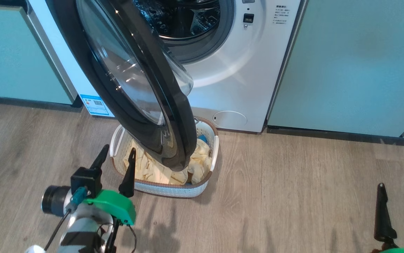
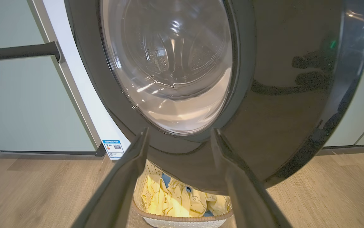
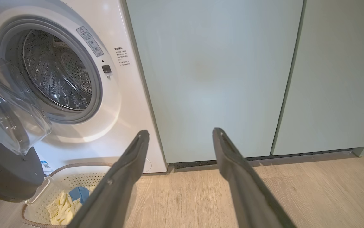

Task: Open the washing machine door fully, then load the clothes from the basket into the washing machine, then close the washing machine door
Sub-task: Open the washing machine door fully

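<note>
So the washing machine door [image 1: 131, 80] is swung only part way out from its hinge on the left. Its lower edge is hung right over the basket [image 1: 173, 189], which is parked on the wood floor just in front of the washing machine [image 1: 244, 70]. The clothes [image 1: 152, 172] are piled in the basket, half hidden from above by the door. The left hand [image 1: 119, 150] is spread wide with nothing in it, at the basket's near left corner, close to the door's lower rim. The right hand [image 1: 396, 187] is likewise released and empty, well off to the right over bare floor. The door is probably stiff and fairly heavy, and its glossy black ring looks slippery, so it's best hooked or pushed at the free rim, not at the bulging glass. The clothes can be expected to be light and floppy, so a bunched fold on top should be pinched. As for writing, a blue sticker [image 1: 96, 104] with a QR code is stuck at the machine's lower left corner. Small printed lines [image 1: 281, 14] and a warning label [image 3: 88, 41] are set beside the drum, all too tiny to be read. No brand can be made out.
</note>
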